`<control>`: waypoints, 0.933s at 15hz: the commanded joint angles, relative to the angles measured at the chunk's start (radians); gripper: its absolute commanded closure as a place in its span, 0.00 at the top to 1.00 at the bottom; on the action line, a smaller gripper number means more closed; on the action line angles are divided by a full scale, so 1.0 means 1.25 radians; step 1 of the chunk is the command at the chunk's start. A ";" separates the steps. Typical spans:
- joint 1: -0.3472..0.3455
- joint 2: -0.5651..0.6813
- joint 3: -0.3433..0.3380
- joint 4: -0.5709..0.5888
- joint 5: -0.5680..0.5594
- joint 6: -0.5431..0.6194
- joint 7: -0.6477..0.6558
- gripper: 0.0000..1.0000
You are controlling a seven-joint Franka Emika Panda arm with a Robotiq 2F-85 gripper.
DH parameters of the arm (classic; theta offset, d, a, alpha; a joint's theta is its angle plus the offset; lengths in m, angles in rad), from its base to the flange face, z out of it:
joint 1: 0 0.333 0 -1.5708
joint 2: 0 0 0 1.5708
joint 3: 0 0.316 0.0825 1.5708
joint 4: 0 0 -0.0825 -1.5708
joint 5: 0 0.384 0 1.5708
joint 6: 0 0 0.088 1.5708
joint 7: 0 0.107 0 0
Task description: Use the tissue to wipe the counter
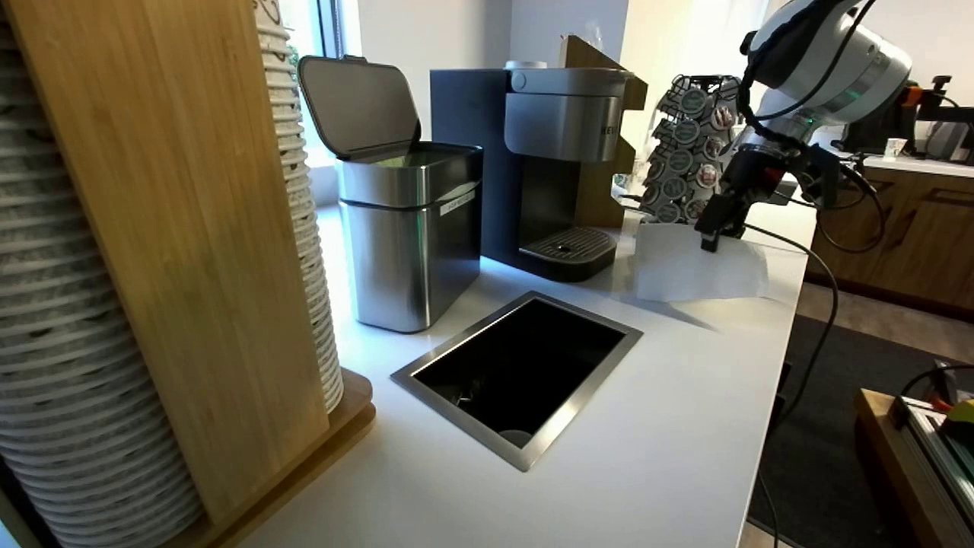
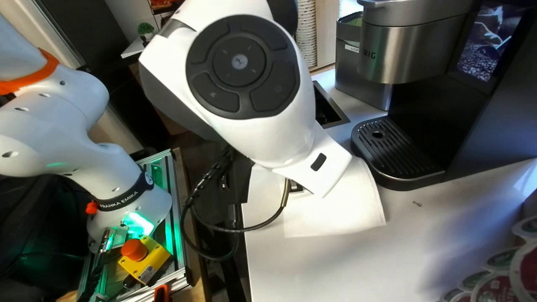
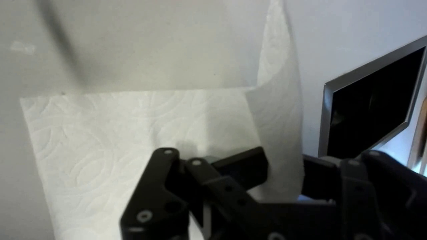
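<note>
Along the counter [image 1: 654,426], far left in an exterior view, I've got stacked cups [image 1: 68,342] in a wooden holder [image 1: 190,251], prob set at that end to keep them clear of the work. Next is the bin [image 1: 388,251], lid [image 1: 361,106] up, maybe handy for dumping used paper. Then the coffee machine [image 1: 525,167] beside it, and in front the steel-rimmed opening [image 1: 579,396], which I'd treat as a no-go b/c a loose sheet could sag in. Right of that is my tissue [image 1: 681,272], on the counter near the machine: in the wrist view mostly flat, w/ one end curled up. That curl stands btwn the fingers [image 3: 243,168] of my gripper [image 3: 285,171]: paper filling the space, but can't tell if they actually pinch. Taking it by the end makes sense IMO, so the rest is free as a wiping face. The arm [image 1: 845,68] is far right, links high, gripper slanted down-left, low over the sheet. Pose looks OK for a sweep; I'd want to be sure of a firm hold, tho.
</note>
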 commanded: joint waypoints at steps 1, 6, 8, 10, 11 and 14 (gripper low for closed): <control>0.002 -0.057 0.011 -0.018 -0.031 -0.048 0.015 0.00; 0.005 -0.107 -0.002 -0.005 -0.045 -0.224 -0.030 0.00; 0.004 -0.112 -0.013 0.007 -0.042 -0.303 -0.049 0.00; 0.002 -0.112 -0.023 0.016 -0.039 -0.364 -0.073 0.00; 0.001 -0.109 -0.027 0.019 -0.038 -0.382 -0.089 0.00; -0.001 -0.067 -0.050 0.043 -0.015 -0.443 -0.171 0.00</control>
